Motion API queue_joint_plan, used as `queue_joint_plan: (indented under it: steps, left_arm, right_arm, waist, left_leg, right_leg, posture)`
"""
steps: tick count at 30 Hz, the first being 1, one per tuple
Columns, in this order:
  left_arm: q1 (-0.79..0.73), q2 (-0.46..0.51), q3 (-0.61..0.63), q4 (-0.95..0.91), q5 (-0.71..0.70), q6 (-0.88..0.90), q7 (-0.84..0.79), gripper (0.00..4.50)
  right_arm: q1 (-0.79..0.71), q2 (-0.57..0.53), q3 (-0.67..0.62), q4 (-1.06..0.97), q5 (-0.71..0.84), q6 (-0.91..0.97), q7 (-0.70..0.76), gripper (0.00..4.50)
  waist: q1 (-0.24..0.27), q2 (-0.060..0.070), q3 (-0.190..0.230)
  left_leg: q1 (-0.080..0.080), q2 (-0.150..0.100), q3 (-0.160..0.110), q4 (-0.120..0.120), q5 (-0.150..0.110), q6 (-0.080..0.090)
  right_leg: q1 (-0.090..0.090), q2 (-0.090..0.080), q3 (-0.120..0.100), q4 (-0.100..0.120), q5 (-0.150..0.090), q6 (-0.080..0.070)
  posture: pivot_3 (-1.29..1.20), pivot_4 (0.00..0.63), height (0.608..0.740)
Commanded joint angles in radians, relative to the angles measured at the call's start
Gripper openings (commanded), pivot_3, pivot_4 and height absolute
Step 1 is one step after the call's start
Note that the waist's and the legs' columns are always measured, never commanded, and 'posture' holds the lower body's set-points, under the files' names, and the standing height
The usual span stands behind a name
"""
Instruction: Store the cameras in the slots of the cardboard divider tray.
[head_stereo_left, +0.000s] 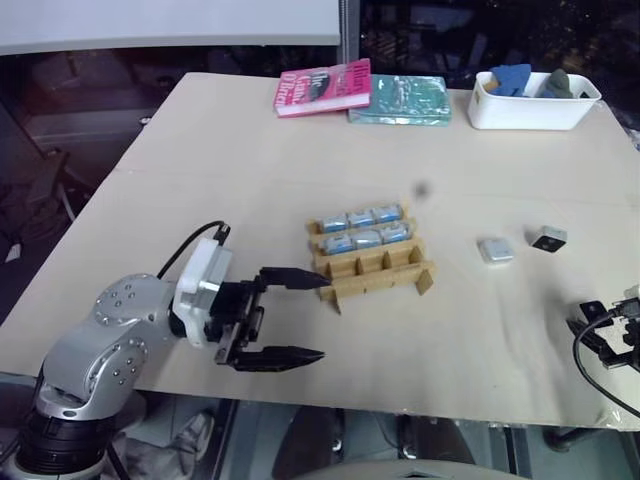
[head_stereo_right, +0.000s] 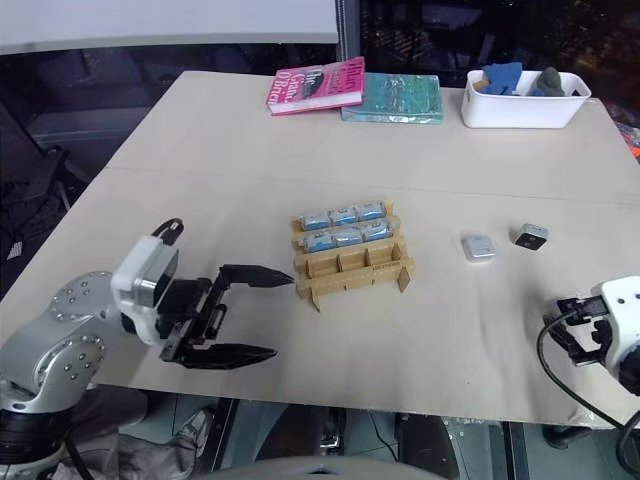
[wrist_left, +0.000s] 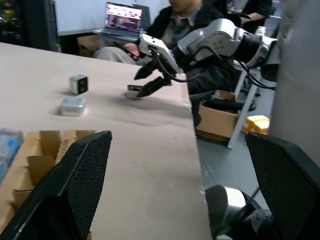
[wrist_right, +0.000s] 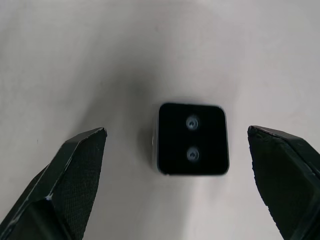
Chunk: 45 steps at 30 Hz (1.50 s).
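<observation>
Pale wooden table (head_stereo_left: 250, 150), dark room behind. Left gripper (head_stereo_left: 290, 317) empty, spread wide beside the cardboard divider tray (head_stereo_left: 372, 262). Right gripper (wrist_right: 177, 190) gapes around a dark-faced camera (wrist_right: 192, 138); judged next step: descend squarely, pinch its flat sides. Count: six cameras slotted in two rows, three slots empty, three loose cameras (head_stereo_left: 495, 250) right of tray. Beyond: two books (head_stereo_left: 322, 87), one white bin (head_stereo_left: 530, 110).

Pale wood table (head_stereo_left: 250, 150) w/ dark floor around; white wall panel (head_stereo_left: 170, 20) behind; laptop (wrist_left: 122, 17) lit.
</observation>
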Motion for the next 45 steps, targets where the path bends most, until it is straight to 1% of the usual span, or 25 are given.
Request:
queue_joint_plan:
  steps: [1, 7, 17, 20, 21, 22, 23, 24, 25, 27, 28, 29, 31, 33, 34, 35, 38, 41, 43, 45]
  left_arm:
    - [0.003, 0.003, 0.032, -0.013, -0.019, -0.002, 0.009, 4.45]
    - [0.035, 0.007, 0.052, -0.007, -0.002, -0.010, 0.018, 4.45]
    - [0.036, -0.001, 0.058, 0.021, 0.013, -0.023, 0.022, 4.45]
    - [0.047, -0.004, 0.064, 0.018, 0.017, -0.029, 0.022, 4.50]
    - [0.052, -0.003, 0.068, 0.017, 0.016, -0.031, 0.021, 4.50]
    - [0.057, -0.003, 0.071, 0.015, 0.015, -0.033, 0.022, 4.50]
    - [0.060, -0.002, 0.074, 0.015, 0.014, -0.034, 0.022, 4.50]
    - [0.063, -0.003, 0.076, 0.014, 0.012, -0.033, 0.026, 4.50]
    - [0.065, -0.006, 0.080, 0.013, 0.008, -0.030, 0.036, 4.50]
    - [0.058, -0.022, 0.086, 0.013, -0.012, -0.008, 0.083, 4.50]
    - [0.051, -0.027, 0.086, 0.011, -0.020, 0.012, 0.114, 4.50]
    - [0.033, -0.038, 0.084, 0.005, -0.046, 0.059, 0.188, 4.50]
    - [-0.021, -0.072, 0.076, -0.006, -0.067, 0.130, 0.356, 4.50]
    - [-0.070, -0.066, 0.074, -0.015, -0.188, 0.242, 0.448, 4.50]
    - [-0.103, -0.067, 0.074, -0.017, -0.247, 0.292, 0.499, 4.50]
    - [-0.152, -0.053, 0.066, -0.007, -0.329, 0.374, 0.592, 4.50]
    - [-0.290, -0.046, 0.021, 0.048, -0.550, 0.520, 0.783, 4.50]
    - [-0.390, -0.082, -0.030, 0.102, -0.672, 0.576, 0.941, 4.50]
    - [-0.441, -0.113, -0.071, 0.121, -0.714, 0.596, 1.035, 4.50]
    - [-0.479, -0.149, -0.107, 0.149, -0.753, 0.604, 1.129, 4.50]
  right_arm:
    - [-0.015, 0.005, -0.008, -0.020, 0.007, 0.029, -0.011, 4.50]
    - [-0.015, -0.009, 0.008, 0.020, -0.027, 0.024, -0.003, 4.50]
    - [-0.044, -0.003, 0.041, 0.090, -0.054, -0.001, -0.002, 4.50]
    - [-0.041, -0.004, 0.045, 0.109, -0.056, -0.006, 0.002, 3.81]
    - [-0.038, -0.003, 0.045, 0.111, -0.059, -0.011, 0.003, 3.48]
    - [-0.035, -0.002, 0.045, 0.111, -0.059, -0.013, 0.003, 2.90]
    - [-0.034, -0.001, 0.044, 0.111, -0.059, -0.015, 0.004, 2.59]
    - [-0.033, 0.000, 0.044, 0.111, -0.061, -0.019, 0.003, 2.03]
    - [-0.032, 0.000, 0.044, 0.110, -0.064, -0.033, 0.006, 1.93]
    - [-0.028, 0.002, 0.049, 0.099, -0.073, -0.095, 0.023, 1.93]
    - [-0.027, 0.003, 0.054, 0.091, -0.082, -0.129, 0.027, 1.93]
    - [-0.026, -0.001, 0.071, 0.075, -0.106, -0.204, 0.039, 1.93]
    - [-0.027, -0.019, 0.131, 0.032, -0.171, -0.407, 0.085, 1.93]
    - [-0.060, -0.019, 0.189, -0.027, -0.188, -0.508, 0.111, 1.93]
    - [-0.089, -0.012, 0.220, -0.057, -0.189, -0.534, 0.113, 1.93]
    - [-0.134, -0.003, 0.266, -0.095, -0.190, -0.554, 0.111, 1.93]
    - [-0.271, 0.005, 0.424, -0.157, -0.259, -0.630, 0.107, 1.93]
    - [-0.380, 0.021, 0.533, -0.155, -0.331, -0.675, 0.097, 1.93]
    - [-0.438, 0.029, 0.589, -0.151, -0.371, -0.703, 0.099, 1.93]
    - [-0.473, 0.032, 0.619, -0.146, -0.404, -0.732, 0.099, 1.93]
  waist:
    - [0.000, 0.000, 0.000]
    - [0.000, 0.000, 0.000]
    - [0.000, 0.000, 0.000]
    - [0.000, 0.000, 0.000]
    - [0.000, 0.000, 0.000]
    - [0.000, -0.001, 0.000]
    - [0.000, -0.001, -0.001]
    - [0.000, -0.001, -0.001]
    - [0.001, -0.001, -0.001]
    - [0.001, -0.001, -0.001]
    - [0.000, -0.001, -0.001]
    - [0.000, -0.001, -0.001]
    - [0.000, -0.001, -0.001]
    - [-0.002, -0.001, -0.001]
    - [-0.005, -0.001, 0.000]
    - [-0.006, -0.001, 0.000]
    - [-0.003, -0.003, 0.000]
    - [0.000, -0.003, 0.001]
    - [0.003, -0.004, 0.001]
    - [0.002, -0.005, 0.002]
  left_leg:
    - [0.000, 0.000, 0.000, 0.000, 0.000, 0.000]
    - [0.000, 0.000, 0.000, 0.000, 0.000, 0.000]
    - [0.000, 0.000, 0.000, 0.000, 0.000, 0.000]
    - [0.000, 0.000, 0.000, 0.000, 0.000, 0.000]
    - [0.000, 0.000, 0.000, 0.000, 0.000, 0.000]
    - [0.000, 0.000, 0.000, 0.000, 0.000, 0.000]
    - [0.000, 0.000, 0.000, 0.000, 0.000, 0.000]
    - [0.000, 0.000, 0.000, 0.000, 0.000, 0.000]
    - [0.000, 0.000, 0.000, 0.000, 0.000, 0.000]
    - [0.000, 0.000, 0.000, 0.000, 0.000, 0.000]
    - [0.000, 0.000, 0.000, 0.000, 0.000, 0.000]
    - [0.000, 0.000, 0.000, 0.000, 0.000, 0.000]
    - [0.000, 0.000, 0.000, 0.000, 0.000, 0.000]
    - [0.001, 0.000, -0.001, 0.001, 0.000, 0.000]
    - [0.001, 0.001, -0.001, 0.001, 0.000, 0.000]
    - [0.001, 0.001, -0.001, 0.001, 0.000, -0.001]
    - [0.001, 0.001, -0.001, 0.004, 0.001, -0.001]
    - [0.000, 0.001, -0.003, 0.007, 0.001, -0.001]
    - [-0.001, 0.000, -0.004, 0.008, 0.001, -0.001]
    - [-0.002, -0.001, -0.005, 0.009, 0.001, -0.001]
  right_leg:
    - [0.000, 0.001, 0.000, 0.000, 0.000, 0.000]
    - [0.000, 0.002, 0.001, 0.000, 0.000, 0.000]
    - [0.000, 0.002, 0.001, 0.000, 0.000, 0.000]
    - [0.000, 0.002, 0.001, 0.000, 0.000, 0.000]
    - [0.000, 0.002, 0.001, 0.000, 0.000, 0.000]
    - [0.000, 0.002, 0.001, 0.000, 0.000, 0.000]
    - [0.000, 0.002, 0.001, 0.000, 0.000, 0.000]
    - [0.000, 0.002, 0.001, 0.000, 0.000, 0.000]
    - [0.000, 0.002, 0.001, 0.000, 0.000, 0.000]
    - [0.000, 0.002, 0.001, 0.000, 0.000, 0.000]
    - [0.000, 0.002, 0.001, 0.000, 0.000, 0.000]
    - [0.000, 0.002, 0.001, 0.000, 0.000, 0.000]
    - [0.000, 0.002, 0.001, 0.001, 0.000, 0.000]
    - [0.000, 0.002, 0.001, 0.001, 0.000, 0.000]
    - [0.000, 0.002, 0.002, 0.002, 0.000, 0.000]
    - [0.000, 0.002, 0.002, 0.003, 0.000, 0.000]
    - [0.000, 0.002, 0.001, 0.003, 0.000, 0.000]
    - [0.000, 0.002, 0.000, 0.005, 0.000, 0.001]
    - [0.001, 0.002, -0.001, 0.004, 0.000, 0.001]
    - [0.002, 0.002, -0.002, 0.004, 0.000, 0.001]
  posture:
    - [0.00, 0.150, 0.740]
    - [0.00, 0.150, 0.740]
    - [0.00, 0.150, 0.740]
    - [0.00, 0.150, 0.740]
    - [0.00, 0.150, 0.740]
    - [0.00, 0.150, 0.740]
    - [0.00, 0.150, 0.740]
    - [0.00, 0.150, 0.740]
    - [0.00, 0.150, 0.740]
    - [0.00, 0.150, 0.740]
    - [0.00, 0.150, 0.740]
    - [0.00, 0.150, 0.740]
    - [0.00, 0.150, 0.740]
    - [0.00, 0.150, 0.740]
    - [0.00, 0.150, 0.740]
    - [0.00, 0.150, 0.740]
    - [0.00, 0.150, 0.740]
    - [0.00, 0.150, 0.740]
    - [0.00, 0.150, 0.740]
    - [0.00, 0.150, 0.740]
